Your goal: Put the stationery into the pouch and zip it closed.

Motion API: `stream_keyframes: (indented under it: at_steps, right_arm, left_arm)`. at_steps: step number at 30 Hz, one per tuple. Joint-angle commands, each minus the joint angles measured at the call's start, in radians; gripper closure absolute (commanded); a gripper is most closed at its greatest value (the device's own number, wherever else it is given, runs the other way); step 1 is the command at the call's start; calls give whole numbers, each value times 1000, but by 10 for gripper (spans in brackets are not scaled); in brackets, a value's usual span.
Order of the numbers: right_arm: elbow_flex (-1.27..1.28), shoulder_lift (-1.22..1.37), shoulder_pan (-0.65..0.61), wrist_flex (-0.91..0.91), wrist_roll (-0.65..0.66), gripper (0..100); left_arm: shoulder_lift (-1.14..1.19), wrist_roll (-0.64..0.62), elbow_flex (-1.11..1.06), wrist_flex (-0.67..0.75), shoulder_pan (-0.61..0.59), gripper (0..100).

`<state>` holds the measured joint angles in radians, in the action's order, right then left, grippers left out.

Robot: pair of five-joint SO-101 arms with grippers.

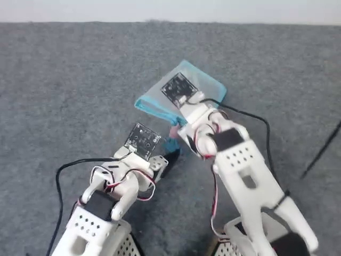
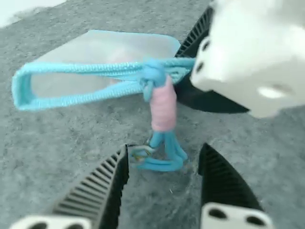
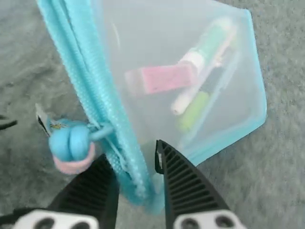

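We log: translucent plastic pouch [image 3: 157, 38], sky-blue zip edging, on grey carpet [image 1: 64, 80], part-hidden beneath right gripper [image 3: 133, 157] clenched on its zip edge. Contents blurred: pink eraser [image 3: 162, 78], green pens [image 3: 200, 90]. Left gripper [image 2: 165, 150] released, straddling pink-and-blue zip pull [image 2: 163, 107].

left arm [image 1: 106, 197] low, jaws spread wide | right arm [image 1: 242, 160] stretched forward, jaws clamped tight

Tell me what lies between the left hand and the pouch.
In the left wrist view, the zipper pull, a blue cord with a pink sleeve, runs over the grey mat from the pouch to the open left hand.
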<state>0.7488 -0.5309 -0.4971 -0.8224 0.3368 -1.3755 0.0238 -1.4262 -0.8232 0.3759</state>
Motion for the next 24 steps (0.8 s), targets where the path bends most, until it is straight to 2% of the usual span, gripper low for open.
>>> stream_keyframes:
  at_steps: [1,6,11,18,20,24]
  right_arm:
    - [38,-124,-31,-4,-20,992]
    - [109,-208,-59,-12,-18,992]
    - [157,-239,-67,-12,-12,992]
    - [175,-237,-41,1,-11,992]
    - [180,-237,-4,16,-9,992]
    - [183,-236,62,31,-3,992]
  left_arm:
    - [-21,6,18,14,12,761]
    - [-25,-25,18,25,8,761]
    - [-23,-34,-38,110,8,773]
    - [-31,-29,-47,132,2,956]
    - [-31,-29,-42,132,-38,993]
    - [-31,-28,-27,130,-144,990]
